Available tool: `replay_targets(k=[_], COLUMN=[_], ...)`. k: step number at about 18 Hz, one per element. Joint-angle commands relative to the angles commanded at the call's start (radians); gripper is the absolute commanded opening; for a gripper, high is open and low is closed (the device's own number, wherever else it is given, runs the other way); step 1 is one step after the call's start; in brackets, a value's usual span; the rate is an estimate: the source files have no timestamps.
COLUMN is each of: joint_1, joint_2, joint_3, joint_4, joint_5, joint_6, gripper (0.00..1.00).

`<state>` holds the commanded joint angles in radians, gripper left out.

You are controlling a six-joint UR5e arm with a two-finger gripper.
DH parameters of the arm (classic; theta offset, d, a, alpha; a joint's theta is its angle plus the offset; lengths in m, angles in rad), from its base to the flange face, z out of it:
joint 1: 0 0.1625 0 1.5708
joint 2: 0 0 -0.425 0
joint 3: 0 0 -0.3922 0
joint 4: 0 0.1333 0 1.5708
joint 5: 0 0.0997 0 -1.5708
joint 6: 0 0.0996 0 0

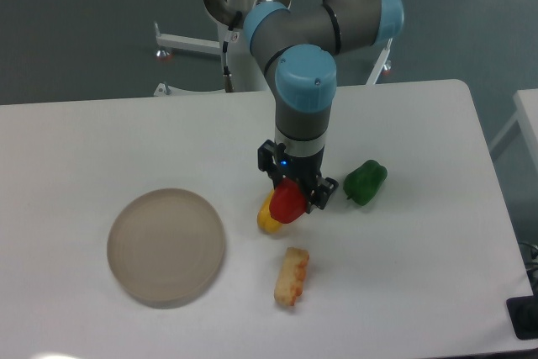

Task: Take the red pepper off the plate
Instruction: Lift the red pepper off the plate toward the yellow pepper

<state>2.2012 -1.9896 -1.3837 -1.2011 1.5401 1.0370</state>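
The red pepper [287,202] hides most of the yellow pepper [266,219] behind it. The gripper [294,195] covers the red pepper's top, stem included. The bench [101,140] runs off the frame's left and bottom edges.

- The scene was lit evenly and brightly from overhead, and the white counter [126,140] was rendered pale, with a small spot of blown-out glare at the bottom left.
- Only soft, faint shadows were cast beneath the plate [166,246] and the green pepper [365,182].
- A bright strip was seen at the top right corner.
- Slight softness was noted throughout; fine detail on the gripper [296,199] was not resolved.
- A small highlight was seen on the red pepper [287,201].
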Motion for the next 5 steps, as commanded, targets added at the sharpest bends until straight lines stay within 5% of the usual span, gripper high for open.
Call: replay_targets(k=[5], joint_1=[0.000], joint_2=[-0.008], joint_3=[0.003], joint_4=[0.000], joint_5=[0.000], joint_6=[0.000], gripper=[0.55])
